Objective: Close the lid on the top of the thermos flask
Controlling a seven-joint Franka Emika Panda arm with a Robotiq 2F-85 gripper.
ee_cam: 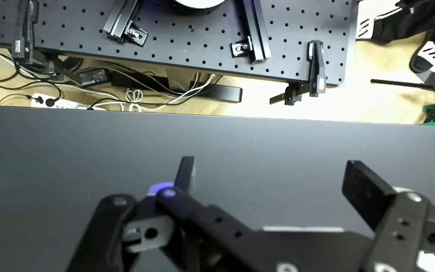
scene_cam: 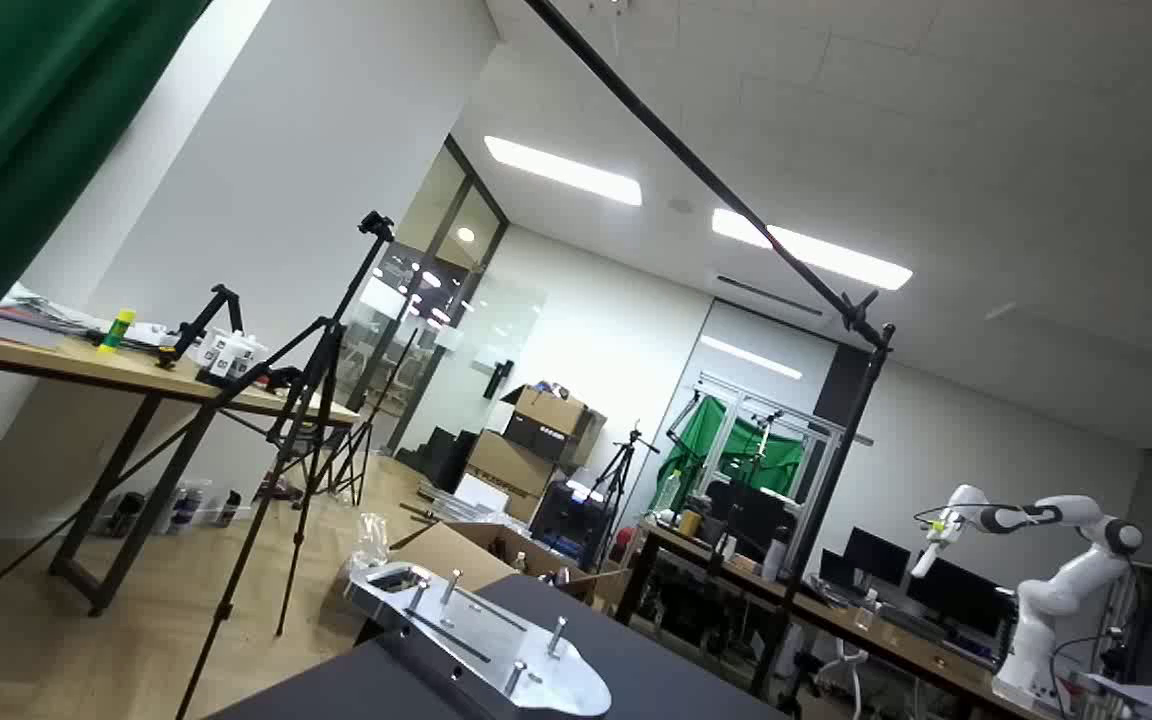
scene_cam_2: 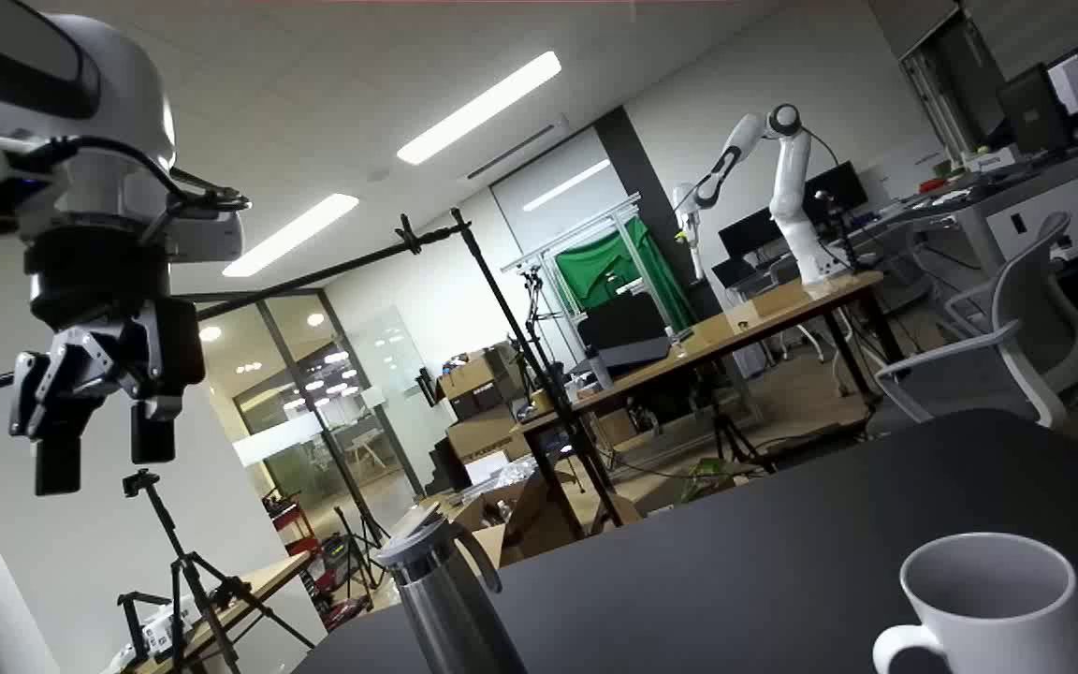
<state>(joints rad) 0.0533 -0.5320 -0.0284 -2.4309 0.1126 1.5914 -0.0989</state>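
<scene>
The thermos flask [scene_cam_2: 459,613] is a grey metal jug with a side handle, standing on the dark table at the bottom of an exterior view; its base is cut off. Its grey lid [scene_cam_2: 415,545] sits on top. A pale flat piece [scene_cam_2: 415,520] shows slanted above the lid; I cannot tell whether it is a raised flap. My gripper [scene_cam_2: 107,451] hangs above and to the left of the flask in that view, apart from it. In the wrist view my gripper [ee_cam: 270,177] is open, with nothing between its fingers. The flask is not clearly recognisable in the wrist view.
A white mug [scene_cam_2: 997,608] stands on the dark table [scene_cam_2: 689,562]. In the wrist view a purple thing [ee_cam: 159,187] and a white thing [ee_cam: 402,189] are partly hidden behind the fingers. A perforated black bench [ee_cam: 187,41] lies beyond the table. A metal bracket [scene_cam: 481,635] sits at a table edge.
</scene>
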